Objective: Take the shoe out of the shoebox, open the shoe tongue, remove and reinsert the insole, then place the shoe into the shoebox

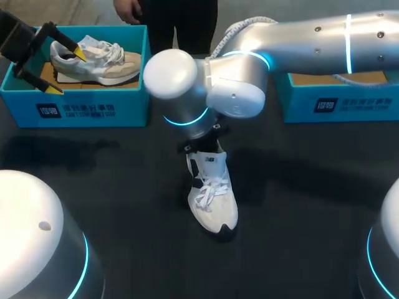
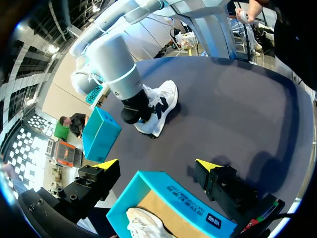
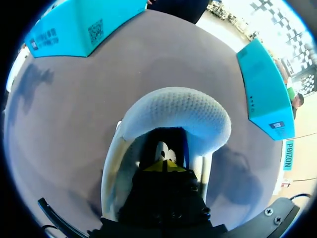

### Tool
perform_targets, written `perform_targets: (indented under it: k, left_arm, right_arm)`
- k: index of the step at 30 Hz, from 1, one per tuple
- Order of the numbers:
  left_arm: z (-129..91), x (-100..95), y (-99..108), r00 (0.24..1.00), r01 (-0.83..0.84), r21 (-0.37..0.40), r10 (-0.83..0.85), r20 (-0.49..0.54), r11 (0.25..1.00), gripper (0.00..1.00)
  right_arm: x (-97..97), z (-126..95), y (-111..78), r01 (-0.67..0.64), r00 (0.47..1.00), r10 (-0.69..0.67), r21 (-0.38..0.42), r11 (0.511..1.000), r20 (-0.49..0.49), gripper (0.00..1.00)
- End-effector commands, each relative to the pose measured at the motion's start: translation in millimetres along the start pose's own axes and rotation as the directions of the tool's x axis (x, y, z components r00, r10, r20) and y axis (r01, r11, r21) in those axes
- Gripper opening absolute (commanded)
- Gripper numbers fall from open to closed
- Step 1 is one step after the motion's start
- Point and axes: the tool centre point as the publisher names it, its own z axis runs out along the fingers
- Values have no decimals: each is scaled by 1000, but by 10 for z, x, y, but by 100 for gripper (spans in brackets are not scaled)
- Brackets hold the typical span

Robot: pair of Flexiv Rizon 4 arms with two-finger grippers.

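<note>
In the head view, the white shoe stands upright on the dark table near its middle, out of any box. Its toe points to six o'clock and its heel to twelve. It is white with black panels along the side, white laces tied loosely over the tongue, and a dark edge at the toe. The right arm comes in from two o'clock and bends down over the heel end, so its wrist hides the shoe's opening. At ten o'clock the left shoebox, teal with a cardboard floor, holds a beige shoe lying on its sole. The left end effector hangs over that box with its yellow tips spread wide, holding nothing. At two o'clock is the right shoebox, partly behind the arm.

In the left wrist view, the left end effector's tips stand far apart with only air between them. The left shoebox is under them, and part of the beige shoe shows inside it. Ahead, at about eleven o'clock from the end effector, the white shoe sits on the table with the right arm's grey wrist set down on its heel. The right shoebox is just left of the shoe.

In the right wrist view, the right end effector is down inside the white shoe's opening. The padded white mesh heel collar arches just ahead of it, and the dark lining lies beneath. The end effector is closed; whether it has hold of anything cannot be told. Both teal boxes stand past the heel, well apart.
</note>
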Motion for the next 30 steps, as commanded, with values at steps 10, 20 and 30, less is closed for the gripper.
perform_targets:
  k: [10,20,30]
  left_arm:
    - [-6,2,-6,1000,0,-2,0,-3,1000,100]
    - [-6,2,-6,1000,0,-2,0,-3,1000,100]
    - [-6,2,-6,1000,0,-2,0,-3,1000,100]
  right_arm:
    - [120,84,92,9,984,-8,3,1000,-179,0]
    - [119,-186,206,29,994,-35,-58,998,-101,0]
    - [-46,-155,323,45,999,-46,-91,995,-2,0]
